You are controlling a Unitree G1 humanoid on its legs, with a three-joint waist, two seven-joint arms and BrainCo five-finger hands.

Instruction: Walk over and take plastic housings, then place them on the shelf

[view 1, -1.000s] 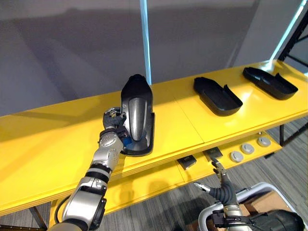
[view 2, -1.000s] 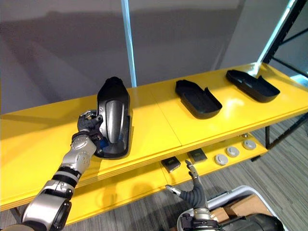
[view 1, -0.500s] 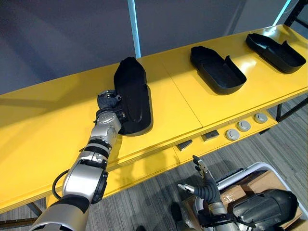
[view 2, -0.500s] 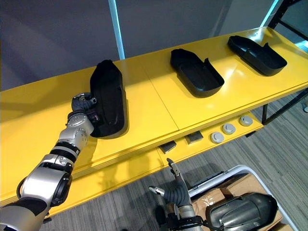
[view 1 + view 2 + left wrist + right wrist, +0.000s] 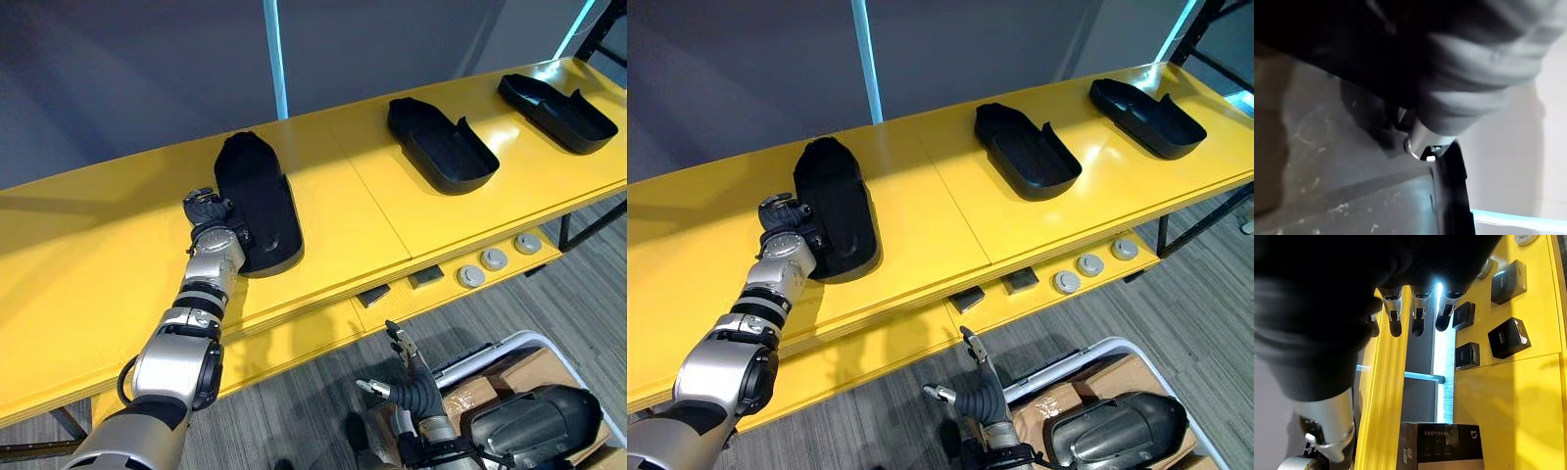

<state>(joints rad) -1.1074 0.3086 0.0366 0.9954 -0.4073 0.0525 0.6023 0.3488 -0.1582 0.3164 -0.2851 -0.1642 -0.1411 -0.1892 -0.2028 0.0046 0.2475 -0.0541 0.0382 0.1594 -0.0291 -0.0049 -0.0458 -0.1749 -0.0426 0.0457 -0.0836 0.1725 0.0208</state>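
A black plastic housing [image 5: 257, 201] lies flat, hollow side up, on the yellow top shelf [image 5: 343, 220]. My left hand [image 5: 208, 217] sits against its near left rim, fingers curled on the edge. The left wrist view is too close and dark to show that housing's rim [image 5: 1449, 196] clearly. Two more black housings, one [image 5: 438, 145] in the middle and one [image 5: 549, 98] at the far right, rest hollow side up on the same shelf. My right hand [image 5: 402, 377] hangs low in front of the shelf, its fingers [image 5: 1418, 313] straight and holding nothing.
The lower yellow shelf carries small black boxes [image 5: 374, 294] and several grey discs [image 5: 495, 258]. At the lower right stands a white-framed cart [image 5: 509, 352] with a cardboard box and a dark rounded part [image 5: 534, 421]. A grey wall backs the shelf.
The housing has gone from tilted up on its edge to lying flat, and it sits a little further left. My left hand stays at its rim. The camera has tipped downward.
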